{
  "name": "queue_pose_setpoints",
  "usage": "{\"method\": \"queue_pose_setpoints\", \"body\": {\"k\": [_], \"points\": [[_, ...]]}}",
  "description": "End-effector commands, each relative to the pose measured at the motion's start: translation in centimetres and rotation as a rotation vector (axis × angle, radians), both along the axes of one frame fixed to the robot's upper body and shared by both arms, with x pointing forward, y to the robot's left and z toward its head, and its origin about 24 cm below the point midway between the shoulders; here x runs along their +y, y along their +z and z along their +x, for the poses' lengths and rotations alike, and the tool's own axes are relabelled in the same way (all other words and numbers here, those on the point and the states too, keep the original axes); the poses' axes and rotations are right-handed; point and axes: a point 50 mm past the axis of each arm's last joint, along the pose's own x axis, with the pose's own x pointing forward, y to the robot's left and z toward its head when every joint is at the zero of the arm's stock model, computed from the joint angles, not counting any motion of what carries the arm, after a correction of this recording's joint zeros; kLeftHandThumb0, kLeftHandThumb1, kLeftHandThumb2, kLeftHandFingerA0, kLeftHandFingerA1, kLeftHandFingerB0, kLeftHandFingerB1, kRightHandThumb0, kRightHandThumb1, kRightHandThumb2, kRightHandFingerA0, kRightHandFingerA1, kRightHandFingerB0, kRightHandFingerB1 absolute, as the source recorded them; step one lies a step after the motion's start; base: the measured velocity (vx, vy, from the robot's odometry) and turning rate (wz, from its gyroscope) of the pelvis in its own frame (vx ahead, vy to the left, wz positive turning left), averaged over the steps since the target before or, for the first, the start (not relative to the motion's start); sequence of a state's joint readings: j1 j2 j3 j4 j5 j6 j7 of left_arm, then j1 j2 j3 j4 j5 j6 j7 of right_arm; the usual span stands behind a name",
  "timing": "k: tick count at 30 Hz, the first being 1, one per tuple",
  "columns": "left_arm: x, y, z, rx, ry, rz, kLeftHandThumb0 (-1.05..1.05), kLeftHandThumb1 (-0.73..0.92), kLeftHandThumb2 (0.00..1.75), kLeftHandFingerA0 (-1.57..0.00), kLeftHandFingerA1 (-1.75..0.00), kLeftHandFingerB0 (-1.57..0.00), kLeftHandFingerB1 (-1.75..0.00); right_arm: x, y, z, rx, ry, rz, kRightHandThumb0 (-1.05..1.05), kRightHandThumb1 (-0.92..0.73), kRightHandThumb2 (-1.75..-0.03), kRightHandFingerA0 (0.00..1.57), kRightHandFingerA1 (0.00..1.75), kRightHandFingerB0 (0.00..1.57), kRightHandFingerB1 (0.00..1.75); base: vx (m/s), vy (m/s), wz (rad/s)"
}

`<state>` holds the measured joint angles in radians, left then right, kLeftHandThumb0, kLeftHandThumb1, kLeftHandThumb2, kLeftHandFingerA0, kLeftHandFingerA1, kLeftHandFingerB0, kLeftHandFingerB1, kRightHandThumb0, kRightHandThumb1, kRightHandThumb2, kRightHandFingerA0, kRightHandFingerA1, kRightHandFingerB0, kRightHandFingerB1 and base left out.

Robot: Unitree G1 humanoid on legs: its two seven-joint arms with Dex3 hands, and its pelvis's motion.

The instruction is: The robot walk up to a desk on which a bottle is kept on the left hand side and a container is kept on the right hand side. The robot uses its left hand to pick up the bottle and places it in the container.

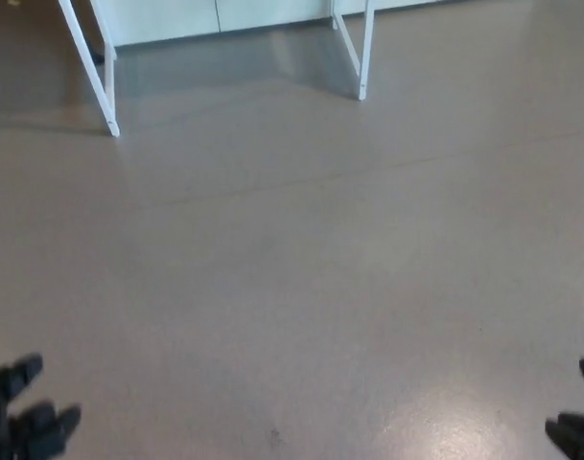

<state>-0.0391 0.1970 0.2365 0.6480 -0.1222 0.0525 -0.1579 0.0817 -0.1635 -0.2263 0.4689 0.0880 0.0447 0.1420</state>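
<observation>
Head view looks down at bare floor (pixel 292 287), mostly brown, w/ a glare patch bottom right. Going L to R: left hand (pixel 25 414) pokes in at bottom-left corner, fingers spread apart, holding nothing. Up top, two white desk legs: one slanted pair (pixel 92 62) at upper left, another (pixel 359 48) right of centre, w/ pale cabinets (pixel 215 17) along the wall behind. Right hand (pixel 577 422) just clips in at bottom-right edge; only a couple of dark fingertips show, so can't tell how open it is or if it's got anything, though nothing is visible in it.

Step in hand, by my read: the approach. Robot's standing well short of the desk, arms low at its sides, no reach begun. Next move calls for walking fwd toward those legs and lifting the view so the desktop comes in, then lining up the left hand on the desk's left side.

Hidden stuff: desktop is cut off above the frame, so bottle and container aren't in view at all; presumably up there, but can't confirm. Both forearms are out of shot. Picture's a bit soft, so finger detail is vague.
</observation>
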Motion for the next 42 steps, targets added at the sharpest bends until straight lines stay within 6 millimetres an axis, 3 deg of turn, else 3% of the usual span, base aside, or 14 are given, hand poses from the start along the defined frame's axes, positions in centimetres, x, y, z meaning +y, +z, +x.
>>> {"method": "queue_pose_setpoints", "body": {"k": [1,5,11,12,15,16,28,42], "points": [[1.6,4.4,2.2,-0.285,0.064,-0.277,0.01,0.68,0.60,-0.12,-0.35,-0.10,-0.26,-1.0,4.4,1.3,-0.286,-0.124,0.343,-0.08,-0.48,-0.52,0.50,0.59,0.24,0.39,0.15,0.011,-0.01],[1.6,4.2,1.9,-0.278,0.058,-0.284,0.00,0.67,0.63,-0.08,-0.35,-0.12,-0.26,-1.1,4.1,0.9,-0.269,-0.135,0.340,-0.06,-0.47,-0.53,0.51,0.58,0.25,0.39,0.12,0.073,-0.09],[1.5,3.5,1.2,-0.252,0.051,-0.285,-0.02,0.68,0.60,-0.13,-0.35,-0.09,-0.26,-1.2,3.7,-0.5,-0.238,-0.157,0.345,-0.05,-0.50,-0.54,0.50,0.57,0.26,0.38,0.18,0.389,-0.20],[1.4,3.4,1.2,-0.250,0.051,-0.288,-0.03,0.66,0.60,-0.14,-0.36,-0.10,-0.25,-1.2,3.7,-0.6,-0.237,-0.160,0.348,-0.03,-0.33,-0.83,0.43,0.66,0.16,0.52,0.25,0.646,0.08],[1.4,3.3,1.2,-0.250,0.053,-0.292,-0.03,0.66,0.60,-0.14,-0.36,-0.10,-0.26,-1.2,3.7,-0.6,-0.235,-0.161,0.351,-0.04,-0.32,-0.82,0.42,0.65,0.15,0.52,0.27,0.284,0.06],[1.4,3.3,1.2,-0.248,0.056,-0.296,-0.03,0.67,0.59,-0.14,-0.37,-0.10,-0.27,-1.1,3.7,-0.6,-0.229,-0.163,0.353,-0.07,-0.50,-0.55,0.50,0.58,0.24,0.38,0.25,0.061,0.07],[1.5,3.1,1.0,-0.226,0.032,-0.281,-0.06,0.67,0.61,-0.15,-0.37,-0.09,-0.25,-1.1,3.2,-1.4,-0.203,-0.187,0.363,-0.12,-0.47,-0.55,0.50,0.59,0.25,0.39,0.35,-0.074,0.26],[1.3,3.1,1.4,-0.222,0.001,-0.276,-0.09,0.66,0.61,-0.14,-0.38,-0.10,-0.25,-1.3,2.9,-1.9,-0.203,-0.210,0.364,-0.07,-0.50,-0.54,0.53,0.59,0.26,0.38,0.40,0.006,-0.11]]}}
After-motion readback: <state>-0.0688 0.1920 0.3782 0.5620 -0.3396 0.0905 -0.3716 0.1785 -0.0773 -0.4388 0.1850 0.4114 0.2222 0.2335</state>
